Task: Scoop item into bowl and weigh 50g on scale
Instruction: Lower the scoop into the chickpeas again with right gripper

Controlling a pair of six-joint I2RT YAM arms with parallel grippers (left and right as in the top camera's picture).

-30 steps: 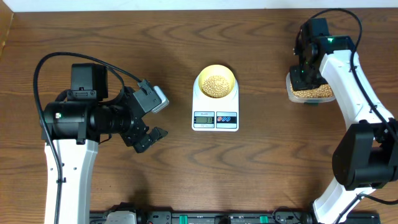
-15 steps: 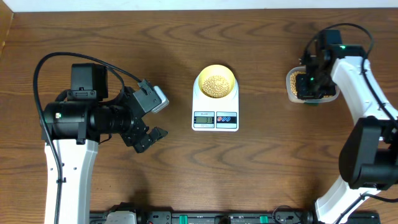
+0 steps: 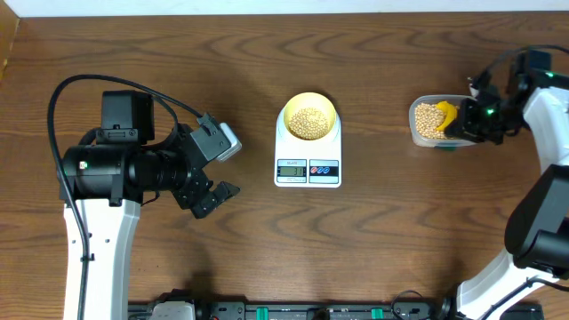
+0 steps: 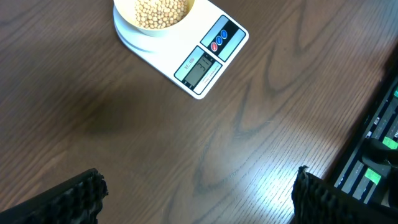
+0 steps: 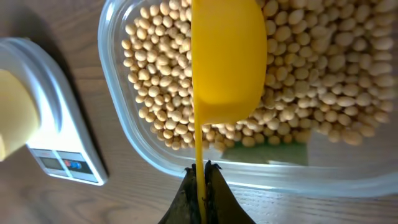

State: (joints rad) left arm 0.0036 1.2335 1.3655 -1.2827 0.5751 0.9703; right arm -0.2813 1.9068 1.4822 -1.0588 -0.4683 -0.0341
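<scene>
The pale-yellow bowl (image 3: 308,118) sits on the round top of the white scale (image 3: 308,166) at the table's middle and holds a pile of tan beans (image 3: 308,122); both show in the left wrist view, bowl (image 4: 153,22) and scale (image 4: 205,59). More beans (image 5: 311,68) fill a clear plastic tub (image 3: 425,122) at the right. My right gripper (image 5: 201,171) is shut on the handle of a bright yellow measuring spoon (image 5: 227,56), whose cup hangs over the tub's beans (image 3: 429,120). My left gripper (image 4: 196,193) is open and empty, above bare wood left of the scale.
The scale's corner (image 5: 37,118) shows left of the tub (image 5: 124,134) in the right wrist view. A black rail with cables (image 3: 293,311) runs along the table's front edge. The left arm's body (image 3: 124,169) stands at the left.
My right arm has swung right, away from over the tub. The yellow spoon and the tub's beans, hidden under the wrist before, now show. The left arm has not moved.
</scene>
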